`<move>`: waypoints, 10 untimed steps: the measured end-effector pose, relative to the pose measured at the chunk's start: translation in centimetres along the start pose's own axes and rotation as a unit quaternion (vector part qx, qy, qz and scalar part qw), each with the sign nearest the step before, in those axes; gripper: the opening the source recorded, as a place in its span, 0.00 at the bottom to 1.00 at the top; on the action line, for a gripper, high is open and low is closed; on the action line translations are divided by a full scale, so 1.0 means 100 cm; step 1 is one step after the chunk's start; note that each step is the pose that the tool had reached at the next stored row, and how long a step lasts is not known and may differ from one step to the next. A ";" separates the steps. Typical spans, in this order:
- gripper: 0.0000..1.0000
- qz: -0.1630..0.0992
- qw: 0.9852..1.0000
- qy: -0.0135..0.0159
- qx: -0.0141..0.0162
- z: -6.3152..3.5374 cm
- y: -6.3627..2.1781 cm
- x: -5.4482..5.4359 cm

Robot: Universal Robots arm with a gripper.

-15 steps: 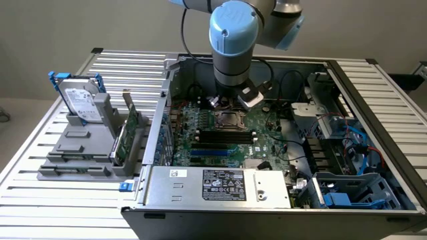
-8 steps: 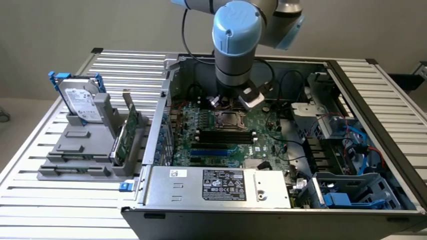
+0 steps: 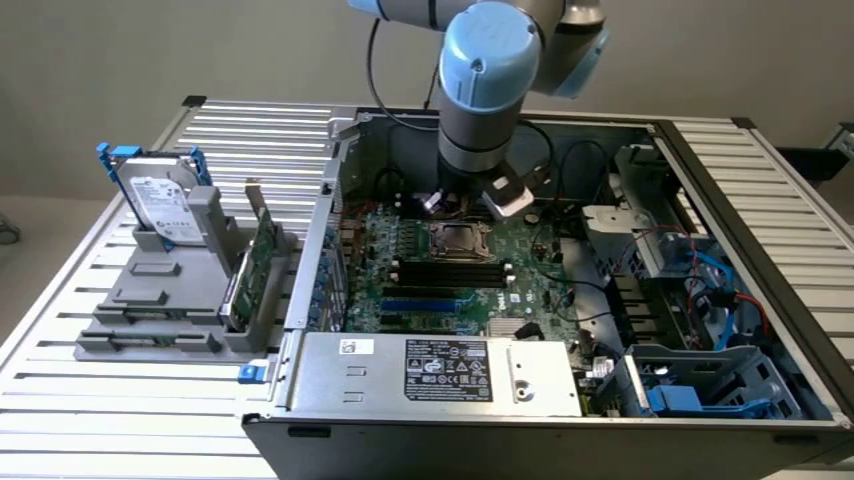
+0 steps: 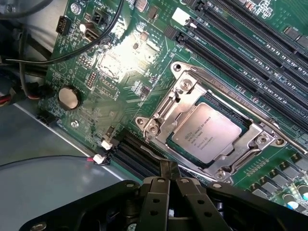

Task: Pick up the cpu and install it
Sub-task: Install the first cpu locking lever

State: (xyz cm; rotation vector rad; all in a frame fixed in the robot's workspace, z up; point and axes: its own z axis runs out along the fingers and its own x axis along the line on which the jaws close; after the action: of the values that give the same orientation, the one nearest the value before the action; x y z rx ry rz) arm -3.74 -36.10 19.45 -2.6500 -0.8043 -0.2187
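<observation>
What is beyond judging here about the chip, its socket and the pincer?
- Wrist view: lettering on the small square silver-grey cpu seated in its metal socket frame, too small to read.
- Wrist view: part of that frame's edge, covered by the shut black pincer.
- Exterior view: the pincer's tips, behind the arm's grey-blue wrist.

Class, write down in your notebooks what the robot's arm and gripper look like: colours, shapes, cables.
The arm is a thick grey cylinder with rounded light-blue joint caps. A thin black cable hangs beside it. The gripper is matt black, built of flat linked bars fastened with small round bolts, and narrows to two slim fingers.
</observation>
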 end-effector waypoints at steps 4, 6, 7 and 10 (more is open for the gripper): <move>0.11 0.001 1.000 -0.001 0.001 0.0002 0.0011 0.002; 0.11 0.001 1.000 -0.001 0.001 0.0002 0.0011 0.002; 0.11 0.001 1.000 -0.001 0.001 0.0002 0.0011 0.002; 0.11 0.001 1.000 -0.001 0.001 0.0002 0.0011 0.002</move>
State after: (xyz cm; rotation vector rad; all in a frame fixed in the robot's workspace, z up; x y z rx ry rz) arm -3.54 -36.08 19.44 -2.6493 -0.8033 -0.2144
